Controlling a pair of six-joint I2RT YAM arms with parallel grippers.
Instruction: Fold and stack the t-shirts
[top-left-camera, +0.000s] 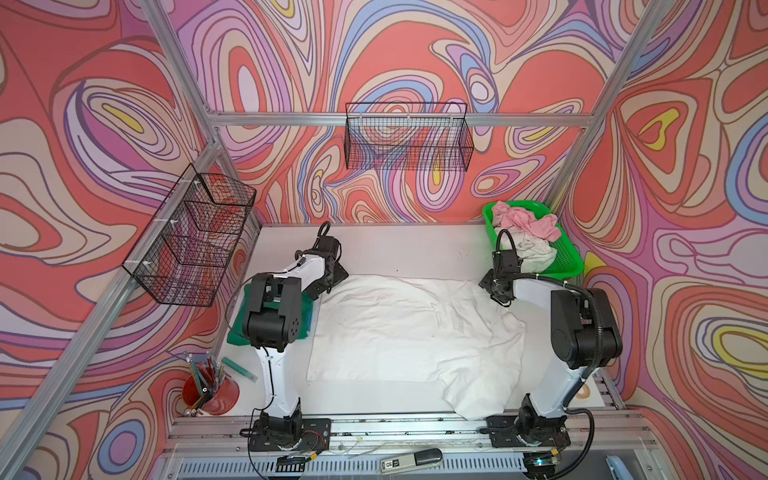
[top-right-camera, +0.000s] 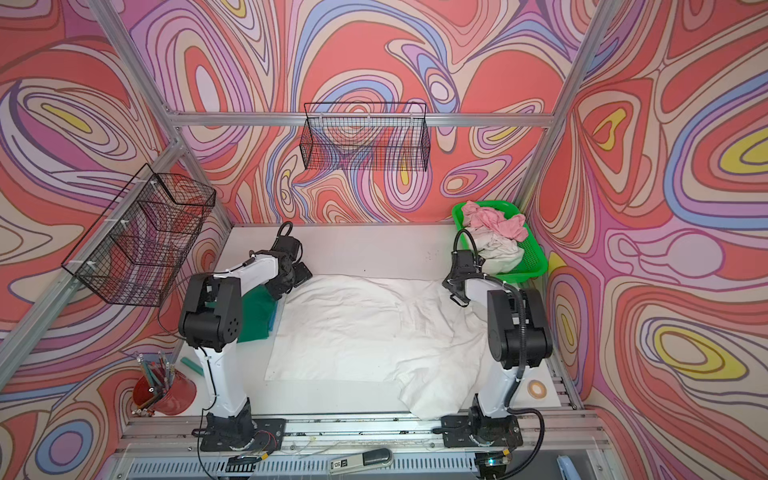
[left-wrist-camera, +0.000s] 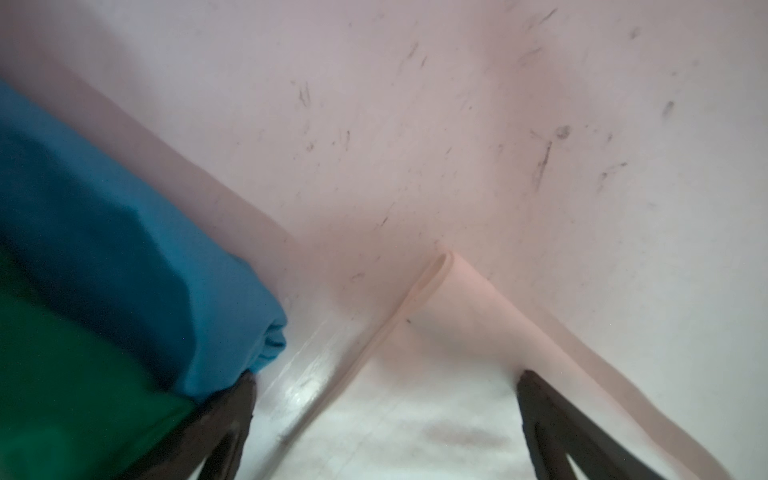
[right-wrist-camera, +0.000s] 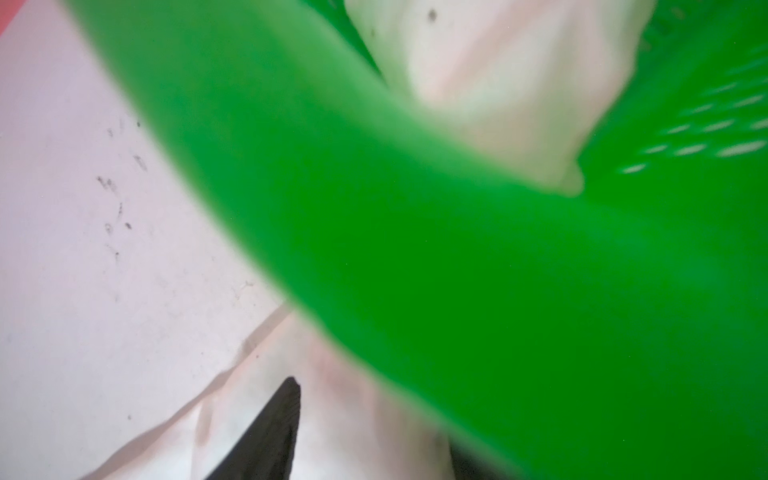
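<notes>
A large white t-shirt (top-left-camera: 399, 332) (top-right-camera: 353, 332) lies spread on the table in both top views, rumpled at its right and near edge. My left gripper (top-left-camera: 334, 279) (top-right-camera: 297, 277) (left-wrist-camera: 386, 382) stands wide open over its far left corner, nothing between the fingers. My right gripper (top-left-camera: 496, 291) (top-right-camera: 455, 291) (right-wrist-camera: 374, 419) sits low on the far right corner with its jaws apart and white cloth (right-wrist-camera: 353, 415) between them; the basket rim hides one finger. Pink t-shirts (top-left-camera: 523, 220) and an off-white one (top-left-camera: 536, 249) fill the basket. A folded dark green t-shirt (top-left-camera: 239, 328) (left-wrist-camera: 62, 374) lies under my left arm.
The bright green basket (top-left-camera: 569, 257) (right-wrist-camera: 415, 208) stands at the back right, right beside my right gripper. Blue cloth (left-wrist-camera: 124, 228) lies under the green shirt. A red cup of pencils (top-left-camera: 212, 390) stands front left. Wire baskets (top-left-camera: 191, 245) (top-left-camera: 409, 137) hang on the walls.
</notes>
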